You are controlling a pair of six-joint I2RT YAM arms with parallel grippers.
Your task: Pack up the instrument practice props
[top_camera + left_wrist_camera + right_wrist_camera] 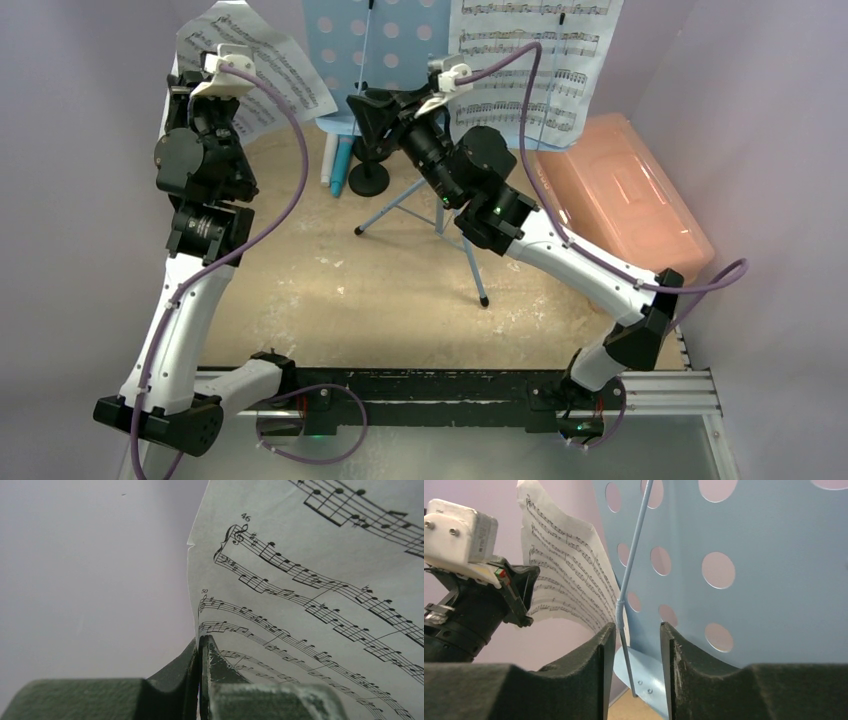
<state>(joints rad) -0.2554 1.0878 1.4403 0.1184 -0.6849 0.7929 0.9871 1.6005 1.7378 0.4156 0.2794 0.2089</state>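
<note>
Packing looks barely begun to me: the light-blue music rack stands on its tripod legs at the far middle of the table. One sheet-music page is up at its left and a second page at its right. The white and blue toy microphones lie just under the rack beside a black mic holder. The pink box sits at the far right with nothing visibly packed into it, so practically everything is left to do. The left arm runs straight up the left side to the far corner with its wrist raised. The left pincer is closed tight on the left edge of the left page, which curls away above it. The right arm bends in from the near right and reaches diagonally to the rack. The right pincer is parted, its fingers either side of a thin blue rod on the rack, gripping nothing as far as I can see.
</note>
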